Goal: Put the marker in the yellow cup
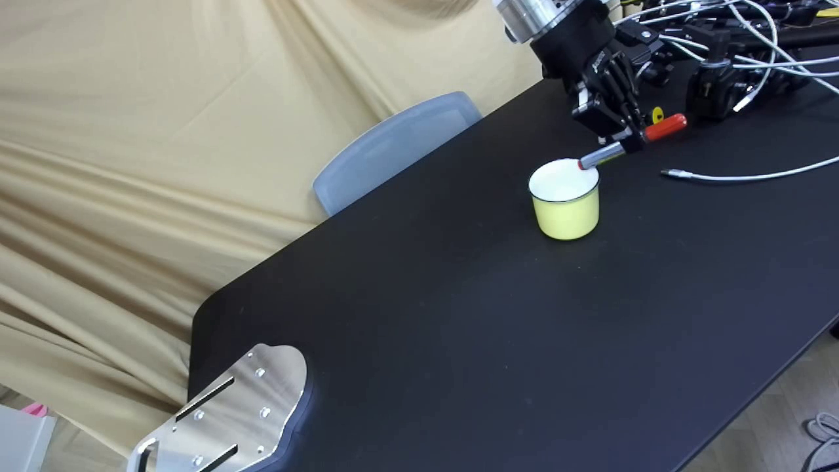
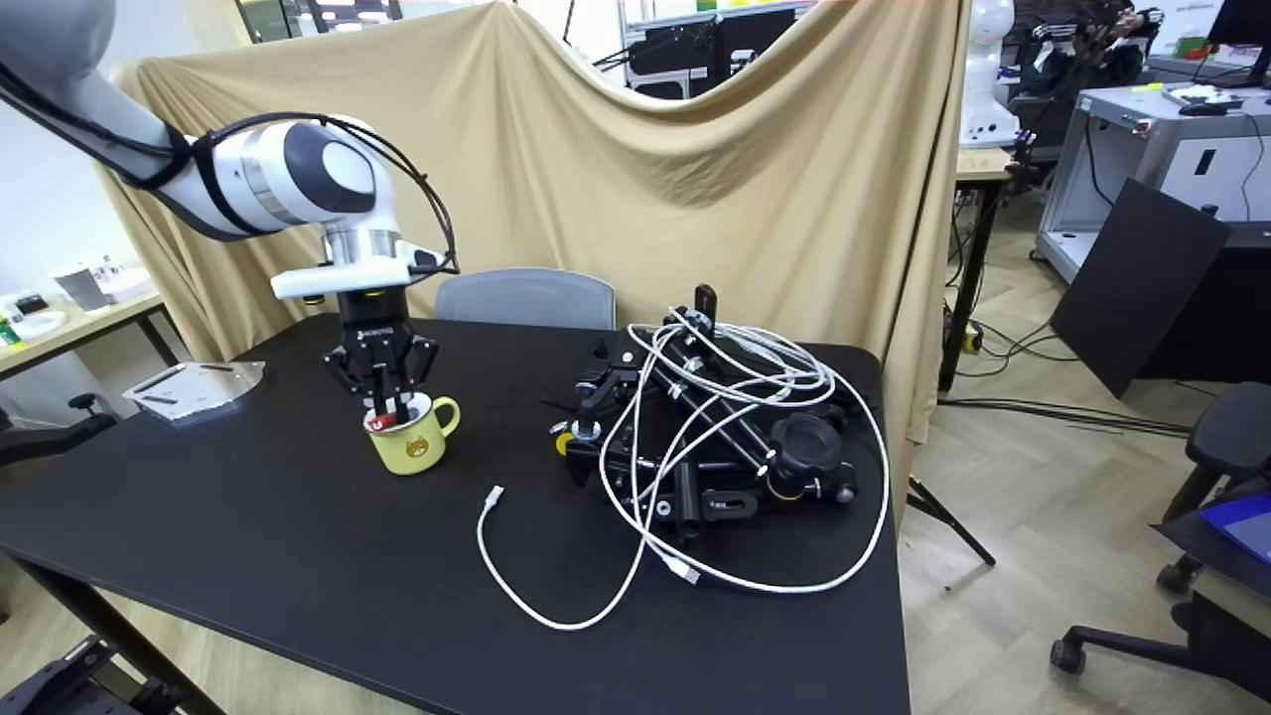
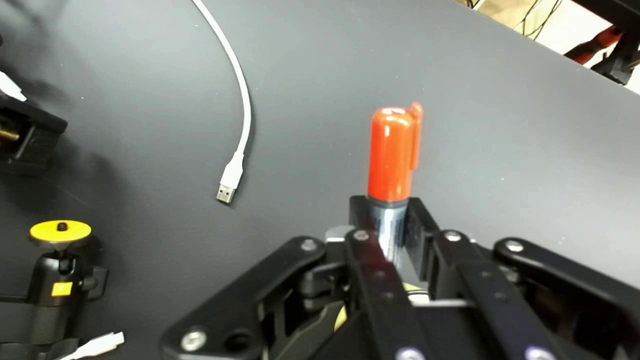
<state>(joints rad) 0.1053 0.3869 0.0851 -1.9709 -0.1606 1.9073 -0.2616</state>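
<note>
Tan drape [image 2: 695,199] in bkgd, black bench [image 2: 298,556] below. My gripper [image 3: 387,215] is closed on the tilted marker [image 3: 392,155], approx. mid-barrel; in wrist view it hides the lower end & most of the yellow cup [image 1: 567,219], set in from the bench edge w/ the chair [image 2: 526,298]. In an exterior view that end overlaps the cup rim; can't tell if inside.

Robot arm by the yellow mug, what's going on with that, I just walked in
The robot arm holds a red-capped marker in its gripper, apparently to drop it into the yellow mug. The mug stands upright on the black table. In an exterior view, the marker slants so that the end away from its cap overlaps the mug's rim; I can't tell whether that end is inside. The gripper is closed on the marker, so it hasn't been let go yet.
</note>
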